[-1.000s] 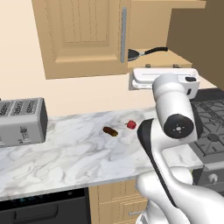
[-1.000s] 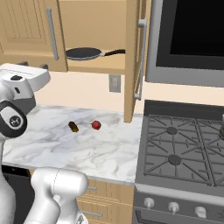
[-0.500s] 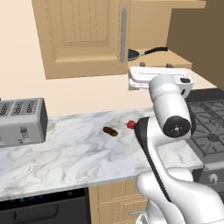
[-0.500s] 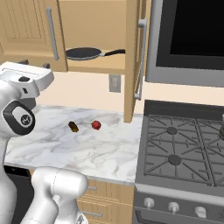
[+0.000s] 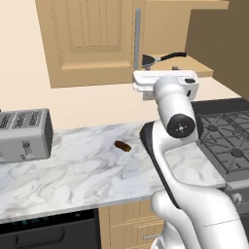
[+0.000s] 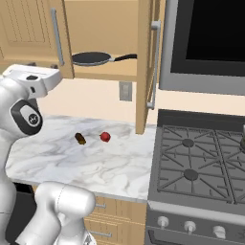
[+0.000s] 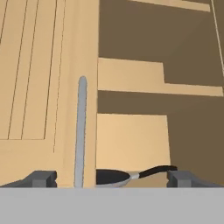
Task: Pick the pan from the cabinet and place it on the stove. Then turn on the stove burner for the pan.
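Released end effector (image 7: pixel 112 178) hovering before open cabinet (image 7: pixel 131 87), pan (image 7: pixel 113 177) on shelf just ahead.

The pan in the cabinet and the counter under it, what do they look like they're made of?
The shallow round dark frying pan looks like matte dark metal with a thin black handle, possibly coated. The white grey-veined countertop looks like polished marble or an imitation of it. The tan cabinet looks like light wood, with panelled doors.

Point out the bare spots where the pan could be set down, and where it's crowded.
Free: the left stove grates, with nothing visible on their burners, and the marble counter between the toaster and the brown bit. Tighter: the counter by the open cabinet door, where the red piece lies beside the brown bit.
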{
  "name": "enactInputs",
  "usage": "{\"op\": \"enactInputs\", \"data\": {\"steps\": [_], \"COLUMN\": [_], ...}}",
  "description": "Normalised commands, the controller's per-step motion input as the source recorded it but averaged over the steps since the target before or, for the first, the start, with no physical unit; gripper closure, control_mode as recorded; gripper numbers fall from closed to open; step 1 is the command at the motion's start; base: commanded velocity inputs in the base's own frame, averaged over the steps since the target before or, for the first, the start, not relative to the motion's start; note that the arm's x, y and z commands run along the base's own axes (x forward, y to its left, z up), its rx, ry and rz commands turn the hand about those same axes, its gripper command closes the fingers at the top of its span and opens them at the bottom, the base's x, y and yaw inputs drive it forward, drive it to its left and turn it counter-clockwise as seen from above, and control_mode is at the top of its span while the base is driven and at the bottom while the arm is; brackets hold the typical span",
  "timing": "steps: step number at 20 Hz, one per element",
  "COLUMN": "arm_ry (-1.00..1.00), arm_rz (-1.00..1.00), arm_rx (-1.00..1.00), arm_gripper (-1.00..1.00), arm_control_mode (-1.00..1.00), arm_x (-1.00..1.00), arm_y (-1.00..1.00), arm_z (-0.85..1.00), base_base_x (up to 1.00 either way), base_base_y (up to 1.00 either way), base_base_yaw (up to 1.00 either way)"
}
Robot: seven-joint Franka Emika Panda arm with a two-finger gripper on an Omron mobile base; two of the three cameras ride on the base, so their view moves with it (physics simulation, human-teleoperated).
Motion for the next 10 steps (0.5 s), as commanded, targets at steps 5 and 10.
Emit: {"op": "enactInputs", "data": {"steps": [5,10], "arm_ry": [0.04,-0.03], "arm_rz": [0.03,0.05], "arm_rx": [-0.06,-0.02], "arm_gripper": [-1.0,-1.0], "arm_control_mode": [-1.0,-1.0], "arm_x": [0.52,0.51], "arm_y": [0.06,0.14], "arm_z": [-0.05,-0.04], "base_base_x": [0.0,0.0], "base_base_y": [0.0,0.0], "base_base_yaw": [0.0,0.0]}}
